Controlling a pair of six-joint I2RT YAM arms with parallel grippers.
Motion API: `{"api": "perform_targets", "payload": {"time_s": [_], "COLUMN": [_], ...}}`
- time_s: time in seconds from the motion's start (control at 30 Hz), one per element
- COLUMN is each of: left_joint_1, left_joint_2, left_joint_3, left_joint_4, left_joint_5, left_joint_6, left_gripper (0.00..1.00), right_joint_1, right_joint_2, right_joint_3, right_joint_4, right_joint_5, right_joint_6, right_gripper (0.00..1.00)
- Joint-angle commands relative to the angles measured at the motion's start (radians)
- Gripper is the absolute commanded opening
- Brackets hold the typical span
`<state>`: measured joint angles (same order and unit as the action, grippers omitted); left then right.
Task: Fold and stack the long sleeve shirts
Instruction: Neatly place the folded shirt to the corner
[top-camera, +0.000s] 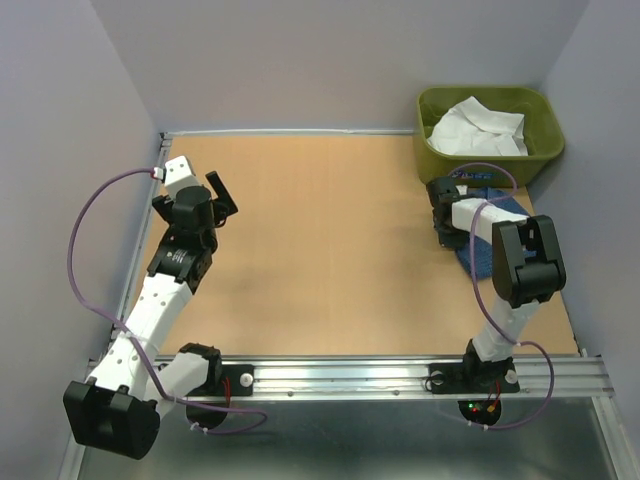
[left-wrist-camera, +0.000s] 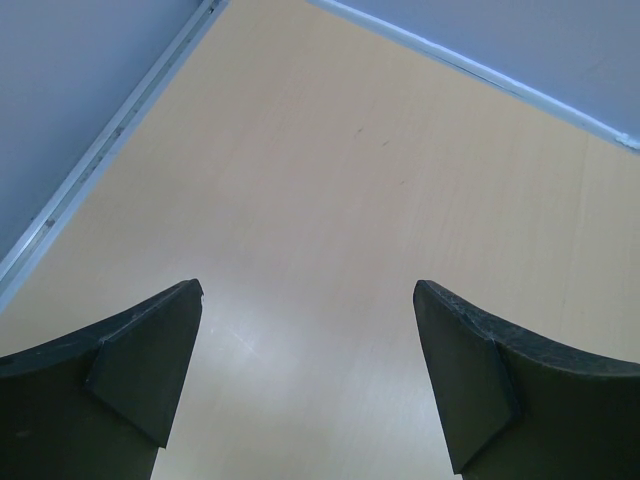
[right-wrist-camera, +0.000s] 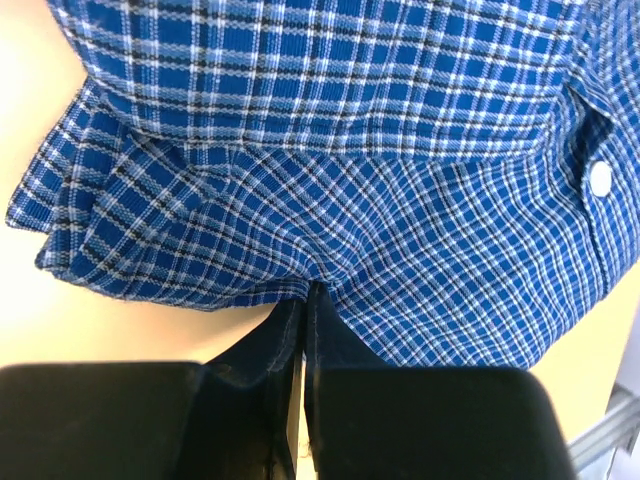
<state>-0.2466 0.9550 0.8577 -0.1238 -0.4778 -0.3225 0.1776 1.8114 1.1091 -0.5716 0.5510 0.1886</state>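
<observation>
A blue checked long sleeve shirt (top-camera: 487, 247) lies crumpled on the table at the right, just in front of the tub. Its cloth (right-wrist-camera: 330, 170) fills the right wrist view, a white button showing at the right. My right gripper (right-wrist-camera: 307, 290) is shut on the shirt's near edge, the cloth pinched between the fingertips. From above, the right gripper (top-camera: 443, 232) sits at the shirt's left side. A plain white shirt (top-camera: 478, 128) lies bunched in the tub. My left gripper (top-camera: 222, 195) stands open over bare table at the far left, nothing between its fingers (left-wrist-camera: 150, 350).
The olive-green tub (top-camera: 543, 131) stands at the back right corner. Grey walls enclose the table on the left, back and right. A metal rail (top-camera: 400, 375) runs along the near edge by the arm bases.
</observation>
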Motion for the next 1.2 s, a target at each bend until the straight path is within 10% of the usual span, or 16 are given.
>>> {"api": "perform_targets", "payload": {"time_s": [0.0,0.67,0.9,1.17], "left_joint_1": [0.006,0.006,0.006,0.006], "left_joint_2": [-0.042,-0.041,-0.047,-0.093], "left_joint_3": [-0.013,-0.019,-0.022,0.003], "left_joint_4": [0.029,0.038,0.041,0.015], "left_joint_5": [-0.005,-0.005,-0.013,-0.002], "left_joint_6": [0.007,0.008,0.013,0.007], "left_gripper": [0.99,0.99,0.99,0.99], "right_joint_1": [-0.026,-0.043,-0.041,-0.041], "right_joint_2": [0.046,0.163,0.051,-0.393], "right_joint_3": [0.032,0.248,0.219,0.15], "right_joint_4": [0.013,0.088,0.085,0.017], "right_joint_5": [0.064,0.118,-0.011,-0.12], "right_joint_6": [0.089,0.089,0.12,0.115], "right_gripper": [0.01,0.02,0.64,1.0]}}
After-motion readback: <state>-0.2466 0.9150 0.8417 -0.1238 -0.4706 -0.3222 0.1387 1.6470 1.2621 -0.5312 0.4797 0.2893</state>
